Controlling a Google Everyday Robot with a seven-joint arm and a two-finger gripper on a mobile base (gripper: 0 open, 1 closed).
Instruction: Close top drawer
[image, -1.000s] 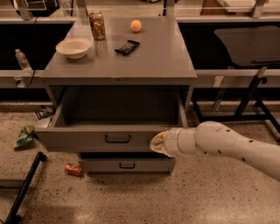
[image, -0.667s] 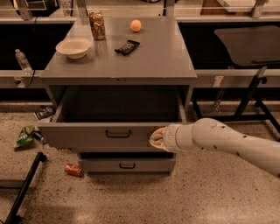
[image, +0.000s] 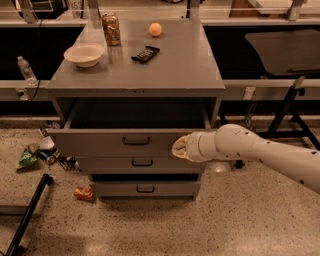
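The top drawer (image: 100, 142) stands partly pulled out under the table (image: 185, 65). The gripper (image: 179, 147) sits against the right end of its front panel. Its jaws are closed.

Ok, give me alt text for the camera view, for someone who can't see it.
The robot's gripper presses against the right side of the front of the open top drawer of a gray cabinet. A bowl, a can and a round orange object sit on top.
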